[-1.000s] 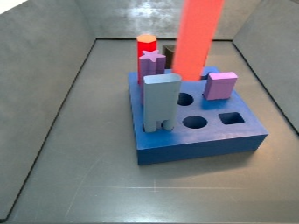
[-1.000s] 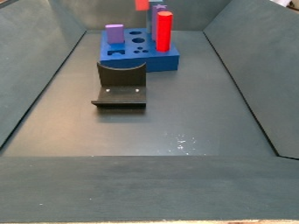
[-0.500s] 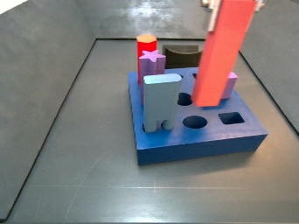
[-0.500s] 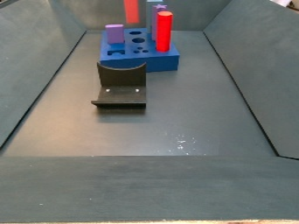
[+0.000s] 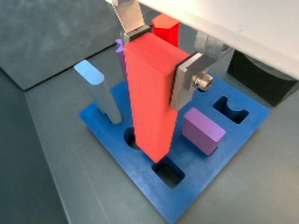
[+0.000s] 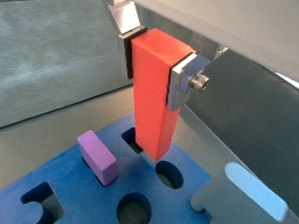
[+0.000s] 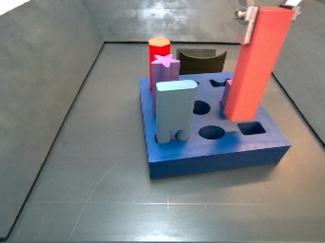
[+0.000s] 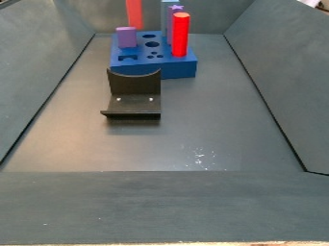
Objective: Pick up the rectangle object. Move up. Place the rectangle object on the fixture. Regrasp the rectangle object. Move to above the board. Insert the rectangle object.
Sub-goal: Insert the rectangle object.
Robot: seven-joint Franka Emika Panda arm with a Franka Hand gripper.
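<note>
In a side view, the light-blue block stands at the left of the blue board; right of it the claw pinches the rectangle object upright above the rectangular hole. If the bar's end sits off-square, it could catch the rim and jam or slip in the pads.

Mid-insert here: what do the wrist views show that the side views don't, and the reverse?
Only wrist: a close view of the gripper fingers clamping the rectangle object, its lower end at a rectangular hole in the board.
Only side: the whole layout.
Both: bar upright over the board.
</note>
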